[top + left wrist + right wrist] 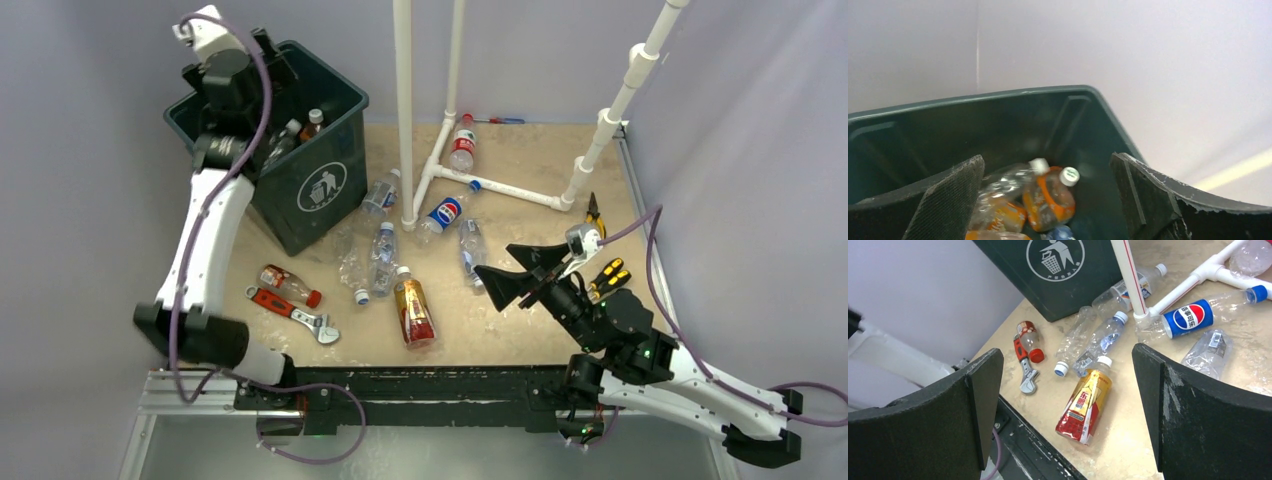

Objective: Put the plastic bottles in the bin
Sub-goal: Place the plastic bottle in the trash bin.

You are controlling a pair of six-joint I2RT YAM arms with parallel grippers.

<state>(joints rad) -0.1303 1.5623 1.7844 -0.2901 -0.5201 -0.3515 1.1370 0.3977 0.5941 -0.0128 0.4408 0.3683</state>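
While it hangs over the bin (998, 100), left gripper (1047, 162) gapes empty.

White pipe frame (404, 110) among bottles (384, 250).

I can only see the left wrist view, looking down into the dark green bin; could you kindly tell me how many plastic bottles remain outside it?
Observer: About eight plastic bottles lie on the beige table, in front of the dark green square bin.
Operator: Thank you; what is the right hand doing?
Observer: It is open and empty above the table's right side.
Operator: Is anything else lying there?
Observer: A red-handled metal wrench lies beside a red-capped clear bottle.
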